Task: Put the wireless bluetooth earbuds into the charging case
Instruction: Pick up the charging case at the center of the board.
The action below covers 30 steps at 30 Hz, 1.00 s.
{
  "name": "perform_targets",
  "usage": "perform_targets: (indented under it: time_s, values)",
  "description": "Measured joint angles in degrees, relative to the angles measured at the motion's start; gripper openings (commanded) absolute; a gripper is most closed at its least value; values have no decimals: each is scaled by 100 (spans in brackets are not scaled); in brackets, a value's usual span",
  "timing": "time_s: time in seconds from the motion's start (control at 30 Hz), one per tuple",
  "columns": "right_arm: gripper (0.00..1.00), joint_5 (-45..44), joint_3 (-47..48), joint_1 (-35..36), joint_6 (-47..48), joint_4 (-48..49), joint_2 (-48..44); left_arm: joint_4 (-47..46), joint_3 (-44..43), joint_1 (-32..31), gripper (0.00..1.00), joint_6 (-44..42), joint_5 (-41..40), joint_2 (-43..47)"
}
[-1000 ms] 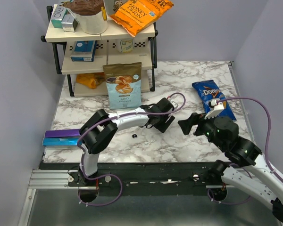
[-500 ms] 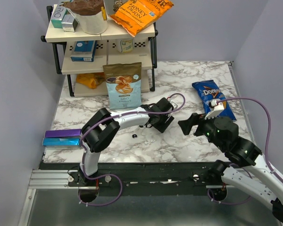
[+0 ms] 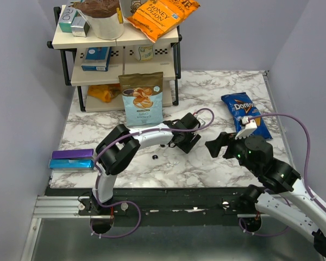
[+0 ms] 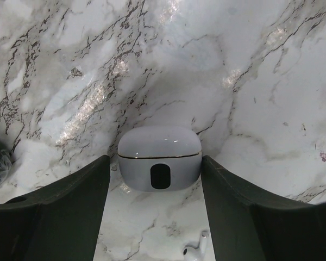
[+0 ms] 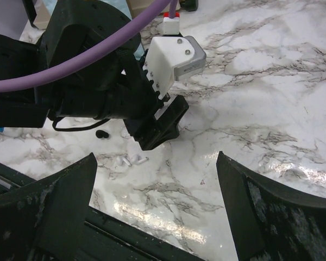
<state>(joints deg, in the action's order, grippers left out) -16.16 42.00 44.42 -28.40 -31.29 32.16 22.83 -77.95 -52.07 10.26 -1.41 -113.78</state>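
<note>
While both arms have barely shifted since a moment ago, from above we see the left tool (image 3: 186,142) low at centre. Its wrist view shows it open, astride a smooth, rounded white charging case (image 4: 159,157) with its lid shut. A glossy white earbud (image 4: 194,250) lies at the bottom edge on the marbled desk (image 4: 250,81). In its own view the right tool (image 5: 156,163) gapes wide.

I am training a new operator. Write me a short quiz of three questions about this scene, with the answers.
1. True or false: the charging case has its lid open.
2. Which colour is the earbud lying near the left pincer?
3. The right pincer holds: A) the charging case, B) the earbud, C) nothing.

Key: 1 false, the lid is shut; 2 white; 3 C.
</note>
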Motion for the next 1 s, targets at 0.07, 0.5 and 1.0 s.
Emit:
perform_targets:
  time_s: [0.07,0.5,1.0]
  values:
    - [100,0,-15,0,-9,-13,-9,-7,-39,0,74,0,0,-33]
    - [100,-2,-83,0,-15,-42,-90,-20,-39,26,38,-98,85,-37]
    - [100,-461,232,0,4,87,42,-1609,1899,26,0,81,-37,2063]
